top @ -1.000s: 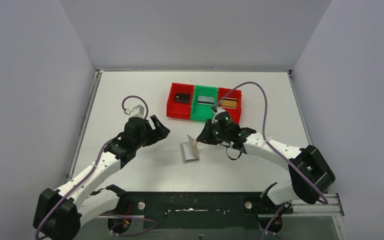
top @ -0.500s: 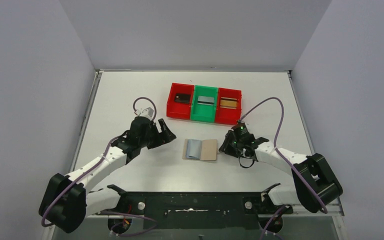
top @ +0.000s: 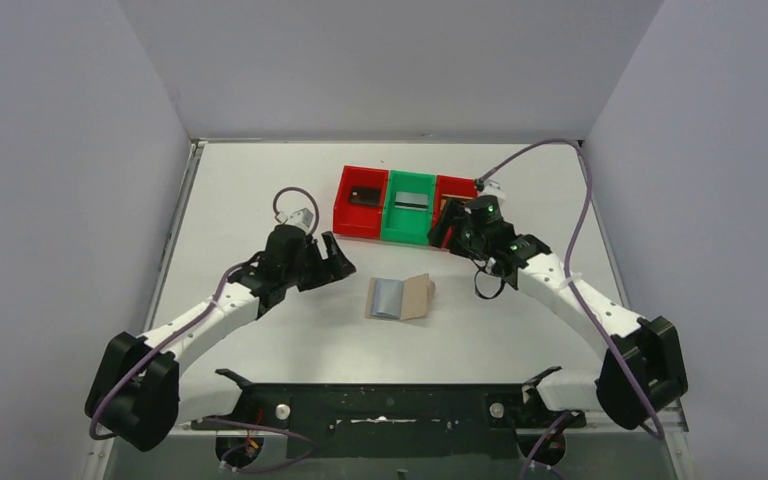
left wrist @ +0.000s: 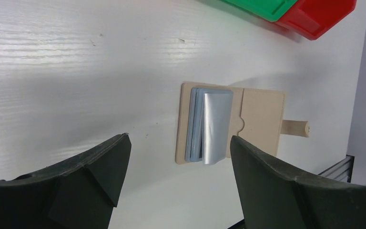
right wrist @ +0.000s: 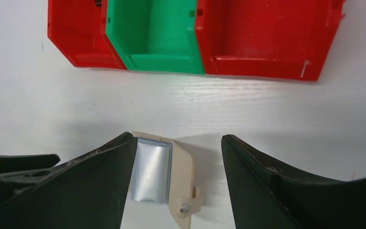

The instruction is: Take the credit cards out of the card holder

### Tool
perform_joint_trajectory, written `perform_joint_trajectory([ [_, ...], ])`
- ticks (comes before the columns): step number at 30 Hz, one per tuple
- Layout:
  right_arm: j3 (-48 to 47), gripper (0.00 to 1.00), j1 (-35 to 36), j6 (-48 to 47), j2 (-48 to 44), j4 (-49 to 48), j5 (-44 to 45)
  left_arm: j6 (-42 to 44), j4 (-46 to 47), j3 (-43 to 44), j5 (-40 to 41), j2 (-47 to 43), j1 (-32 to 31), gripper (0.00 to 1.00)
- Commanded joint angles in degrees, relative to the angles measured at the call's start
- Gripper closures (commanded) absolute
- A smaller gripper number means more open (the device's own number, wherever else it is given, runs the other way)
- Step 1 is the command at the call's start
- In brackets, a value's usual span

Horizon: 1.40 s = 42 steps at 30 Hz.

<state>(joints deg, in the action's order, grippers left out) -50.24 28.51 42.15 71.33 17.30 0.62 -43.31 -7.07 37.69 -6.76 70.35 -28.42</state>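
Right hand (right wrist: 178, 139) open over white table (right wrist: 276, 112), grey walls (top: 390, 60)

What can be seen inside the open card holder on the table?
The card holder lies open: light blue lining with a silvery-grey sheet curling over it. Whether any card sits beneath that sheet is hidden.

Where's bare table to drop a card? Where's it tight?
Free: far-left table left of the left red bin; near strip between card holder and base rail. Tight: between green bin and holder, both arms' jaws flanking.
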Motion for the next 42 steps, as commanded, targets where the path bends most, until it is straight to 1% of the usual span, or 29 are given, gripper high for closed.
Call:
perform_joint_trajectory([
  [1,-9.45,0.33,-0.19,-4.55,9.70,-0.57,-1.25,-0.33,-0.07,1.24,4.66,-4.20,-0.24,0.23],
  [5,-19.35,0.31,1.41,-7.00,20.96,1.13,-1.86,-0.94,-3.29,0.75,9.84,-8.46,-0.17,0.23],
  [10,-32.65,0.25,5.05,-9.40,31.62,7.33,6.42,-1.59,-7.00,0.19,16.42,-14.53,0.08,0.23],
  [12,-36.02,0.21,5.75,-9.43,34.52,8.05,8.25,-1.81,-8.26,0.19,18.26,-16.93,0.17,0.23],
  [16,-41.46,0.20,6.95,-9.37,39.22,8.36,10.78,-2.59,-9.75,-2.08,21.26,-20.94,0.39,0.22],
  [20,-46.06,0.17,8.50,-9.96,43.78,9.61,13.57,-2.70,-10.08,-2.87,22.30,-22.93,0.48,0.22],
  [27,-51.42,0.16,8.82,-9.19,49.41,10.38,15.97,-2.04,-10.35,-2.54,21.71,-21.68,0.70,0.21],
  [32,-53.62,0.18,9.64,-9.71,52.45,11.93,15.53,-2.06,-10.23,-2.85,21.77,-21.66,0.77,0.21],
  [36,-52.51,0.19,10.31,-9.63,53.21,12.50,15.07,-1.96,-10.32,-3.00,22.06,-21.70,0.87,0.21],
  [42,-48.38,0.21,11.63,-9.77,51.57,11.50,14.14,-1.75,-9.95,-3.00,21.82,-20.91,0.94,0.21],
])
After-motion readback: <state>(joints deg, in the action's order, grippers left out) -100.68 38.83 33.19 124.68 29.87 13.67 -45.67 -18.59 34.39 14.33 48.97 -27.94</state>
